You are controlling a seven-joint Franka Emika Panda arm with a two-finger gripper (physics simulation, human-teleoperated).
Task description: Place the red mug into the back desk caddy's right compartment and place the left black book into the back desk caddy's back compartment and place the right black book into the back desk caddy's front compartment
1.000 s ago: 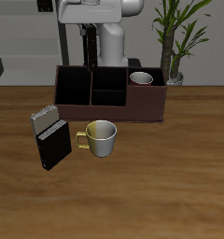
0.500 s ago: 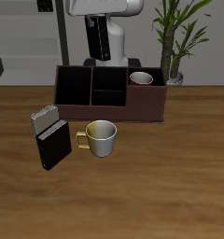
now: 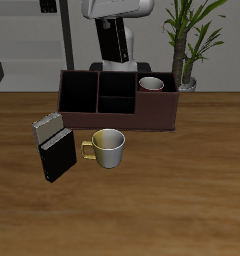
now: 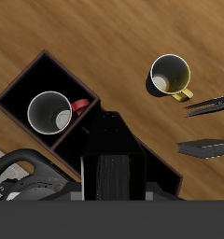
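My gripper (image 3: 110, 24) is shut on the left black book (image 3: 111, 42) and holds it tilted in the air above the back desk caddy (image 3: 152, 116). In the wrist view the held book (image 4: 111, 175) shows edge-on between my fingers, over the caddy's dark compartments. The red mug (image 3: 150, 84) stands inside the caddy's end compartment; it also shows in the wrist view (image 4: 49, 112) with its red handle. The right black book (image 3: 57, 157) stands on the table in front of the caddy, and shows in the wrist view (image 4: 205, 147).
A grey book (image 3: 48, 128) stands just behind the right black book. A cream mug with a yellow handle (image 3: 107, 147) sits beside the books, in front of the caddy. A potted plant (image 3: 185, 45) stands behind the caddy's mug end.
My gripper has carried the black book sideways toward the plant side, from over the caddy's far end to over its middle. Nothing on the table moved.
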